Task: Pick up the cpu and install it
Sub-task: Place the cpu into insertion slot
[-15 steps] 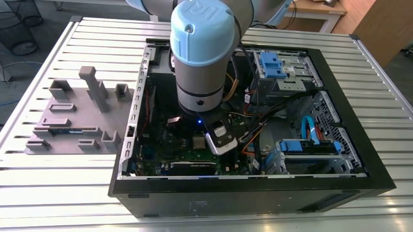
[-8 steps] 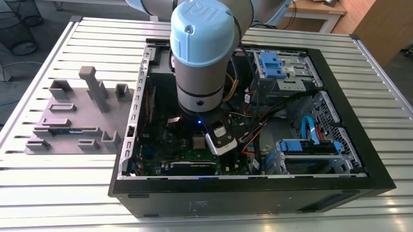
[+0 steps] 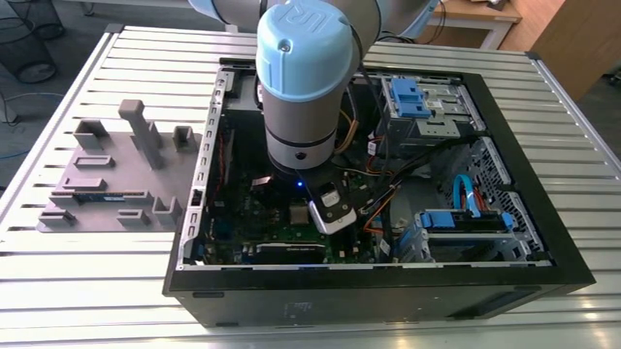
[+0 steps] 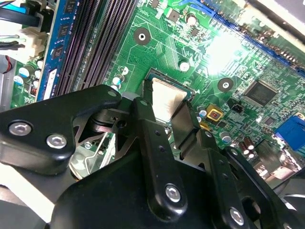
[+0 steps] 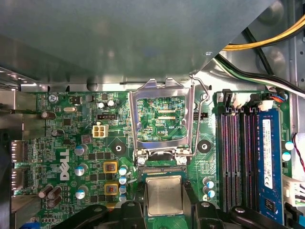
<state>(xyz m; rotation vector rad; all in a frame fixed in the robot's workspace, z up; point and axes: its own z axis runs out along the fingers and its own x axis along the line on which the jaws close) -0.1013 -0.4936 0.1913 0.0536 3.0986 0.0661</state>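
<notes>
cpu lwr part behind claw, mobo patch lost in glare

The cpu is a small, flat, square chip with a dull silver metal top. It lies level and face up over the socket on the green board, just beside the hinge of the raised metal frame. The tool clasps it by two opposite edges, and whether it is fully seated cannot be told.

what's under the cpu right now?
The cpu, held in the gripper, sits over the dark socket. Only the socket's edge and the green motherboard show around it. The contacts beneath are covered.
</notes>
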